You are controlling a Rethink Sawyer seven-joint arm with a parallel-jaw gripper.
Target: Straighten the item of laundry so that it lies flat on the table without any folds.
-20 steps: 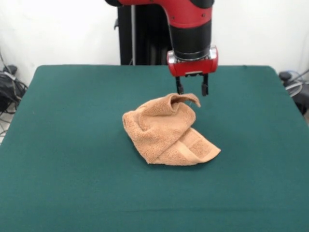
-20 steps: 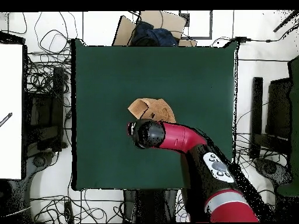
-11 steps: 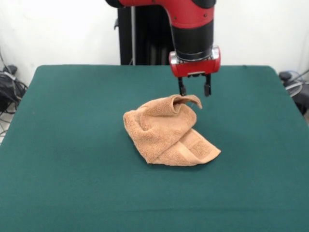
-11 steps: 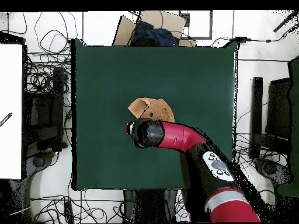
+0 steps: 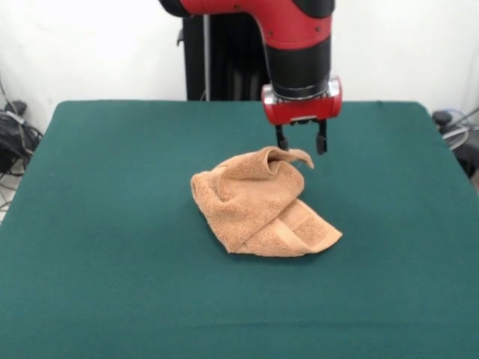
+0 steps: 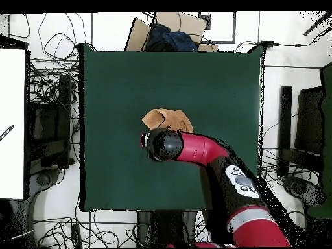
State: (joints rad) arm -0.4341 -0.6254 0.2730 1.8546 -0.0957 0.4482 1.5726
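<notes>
Peach-orange terry towel (image 5: 260,203) sits crumpled near the centre of the green table (image 5: 105,224), slightly right of centre in the front view. It's bunched into a mound: 1 raised flap curls over at the top, and a flatter banded layer sticks out toward the lower right, ending in a corner. Multiple folds overlap, so it isn't flat.

Gripper (image 5: 300,145) hangs just above the towel's raised upper flap, centre-top of the front frame. Its 2 black fingers (image 5: 321,140) are spread with a clear gap between them and nothing held. Fingertip on the left of the front view is right at the flap's top edge; can't tell if it touches. Other fingertip is off the cloth, over bare felt.

Overhead: the red arm (image 6: 201,150) comes in from the lower right, and its wrist covers the lower part of the towel (image 6: 167,119), which shows just above it, about mid-table (image 6: 110,84). Gripper itself is hidden under the wrist there.
</notes>
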